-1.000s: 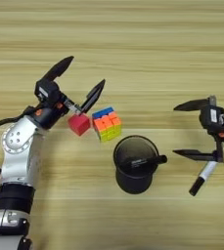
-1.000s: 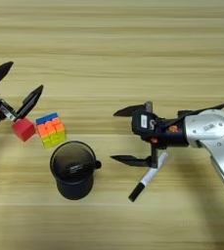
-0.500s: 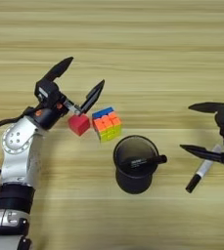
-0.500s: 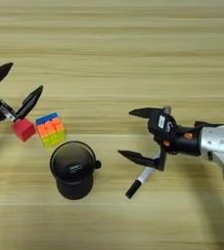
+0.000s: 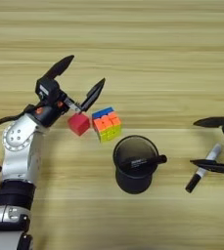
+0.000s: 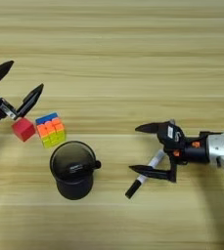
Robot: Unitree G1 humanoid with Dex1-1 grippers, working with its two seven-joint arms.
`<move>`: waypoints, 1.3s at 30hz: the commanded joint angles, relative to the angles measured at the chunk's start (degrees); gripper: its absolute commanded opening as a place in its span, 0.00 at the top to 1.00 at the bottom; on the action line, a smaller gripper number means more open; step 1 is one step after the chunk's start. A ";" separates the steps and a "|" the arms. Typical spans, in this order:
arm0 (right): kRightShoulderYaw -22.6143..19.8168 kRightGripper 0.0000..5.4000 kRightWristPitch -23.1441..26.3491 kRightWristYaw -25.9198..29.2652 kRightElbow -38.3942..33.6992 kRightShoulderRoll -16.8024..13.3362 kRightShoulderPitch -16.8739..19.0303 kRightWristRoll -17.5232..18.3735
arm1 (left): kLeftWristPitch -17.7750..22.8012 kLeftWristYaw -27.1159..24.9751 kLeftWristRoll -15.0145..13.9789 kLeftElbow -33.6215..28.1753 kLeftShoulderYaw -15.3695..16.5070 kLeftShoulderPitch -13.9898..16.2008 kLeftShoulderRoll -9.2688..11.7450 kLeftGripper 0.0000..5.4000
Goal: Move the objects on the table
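A small red cube [image 5: 78, 123] lies on the table [image 5: 133, 44], touching or nearly touching the multicoloured puzzle cube [image 5: 107, 123] to its right. My left gripper [image 5: 85, 71] hovers open just above and behind the red cube, holding nothing. A pale grey pen [image 6: 144, 177] with a black tip lies slanted at the right. My right gripper [image 6: 135, 148] stands wide open above the pen, and its lower finger crosses the pen's middle.
A black round cup [image 5: 134, 168] stands in front of the puzzle cube, with a black marker [image 5: 143, 161] lying across its inside. The light wood surface stretches away behind the objects.
My right gripper has drawn back to the right, still open, while the pen stays about where it was. The left gripper and both cubes have not moved.
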 commanded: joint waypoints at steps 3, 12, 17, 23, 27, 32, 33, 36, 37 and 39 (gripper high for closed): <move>2.21 0.00 -3.99 9.00 6.57 -1.85 -7.63 -0.72 | -0.12 -0.23 0.31 -0.59 -0.16 -0.36 0.32 0.00; 8.62 0.00 -9.08 15.63 11.49 -3.07 -9.68 -7.47 | -0.18 -0.09 0.40 -0.87 -0.38 -0.10 0.10 0.00; 10.64 0.00 -13.34 14.30 14.50 -2.83 -10.02 -11.96 | -0.12 -0.19 0.27 -1.09 -0.36 0.12 0.16 0.00; 11.88 0.07 -17.51 11.08 18.97 -1.74 -11.25 -16.36 | -0.09 -0.25 0.25 -1.16 -0.32 0.20 0.24 0.00; 13.27 0.16 -18.88 9.67 22.38 -0.96 -11.79 -18.44 | -0.01 -0.30 0.17 -1.31 -0.27 0.22 0.31 0.00; 14.20 0.28 -19.83 8.57 25.57 -0.22 -12.35 -19.21 | 0.07 -0.36 0.11 -1.48 -0.23 0.35 0.41 0.00; 14.27 0.31 -19.87 8.47 25.74 -0.18 -12.43 -19.13 | 0.09 -0.39 0.08 -1.50 -0.21 0.37 0.44 0.00; 14.34 0.35 -20.01 8.07 26.17 -0.04 -12.63 -19.05 | 0.13 -0.46 0.05 -1.53 -0.19 0.39 0.48 0.00; 14.32 0.36 -20.08 7.91 26.31 0.00 -12.67 -19.04 | 0.15 -0.47 0.06 -1.56 -0.20 0.40 0.48 0.00; 14.16 0.41 -20.20 7.71 26.37 0.18 -12.69 -18.75 | 0.18 -0.46 0.08 -1.58 -0.20 0.40 0.49 0.00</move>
